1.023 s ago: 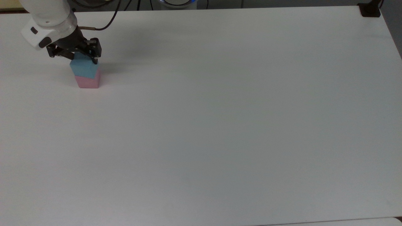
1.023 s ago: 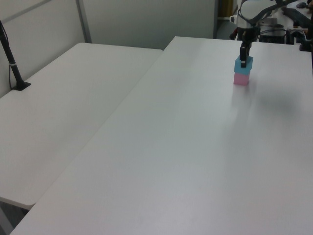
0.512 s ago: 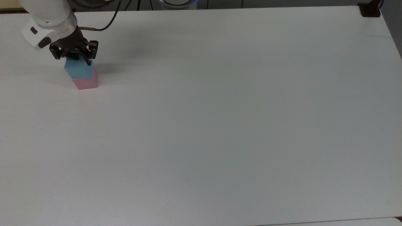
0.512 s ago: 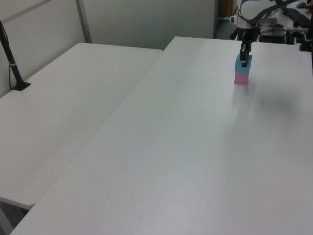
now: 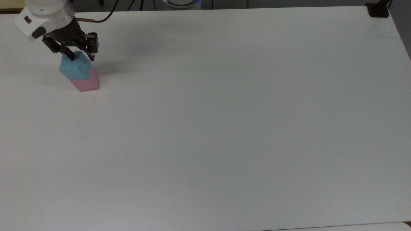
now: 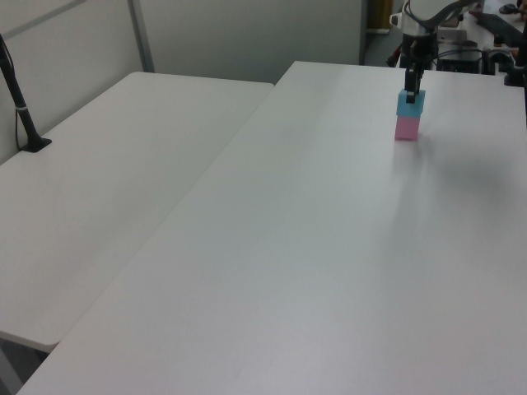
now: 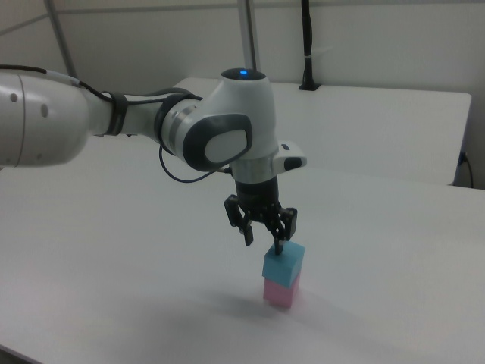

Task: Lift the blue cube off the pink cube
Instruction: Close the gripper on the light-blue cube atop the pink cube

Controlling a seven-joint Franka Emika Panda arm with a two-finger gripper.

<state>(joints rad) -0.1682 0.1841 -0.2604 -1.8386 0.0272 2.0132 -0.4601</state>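
Since half a second ago, my gripper has pulled up a little, and the blue cube has twisted and slid toward the top view's left, so that it now overhangs the pink cube on the top view's left side. A second ago the two cubes were stacked nearly flush.

My fingers stand spread apart, and they grip nothing. In the top view one fingertip lies over the blue cube's upper face, while the other hangs beside its far corner; whether either one touches the cube I cannot tell. In the right view my gripper hovers just above the blue cube, fingers pointing down, with the cube slightly to the right view's right of them.

The blue cube rests on top of the pink cube, turned out of line with it. In the left view the pair reads as a small upright stack, blue cube over pink cube, with my gripper right above.

The stack sits on the white table, near its far corner on the top view's left. A black cable runs from my wrist off the table's far edge.
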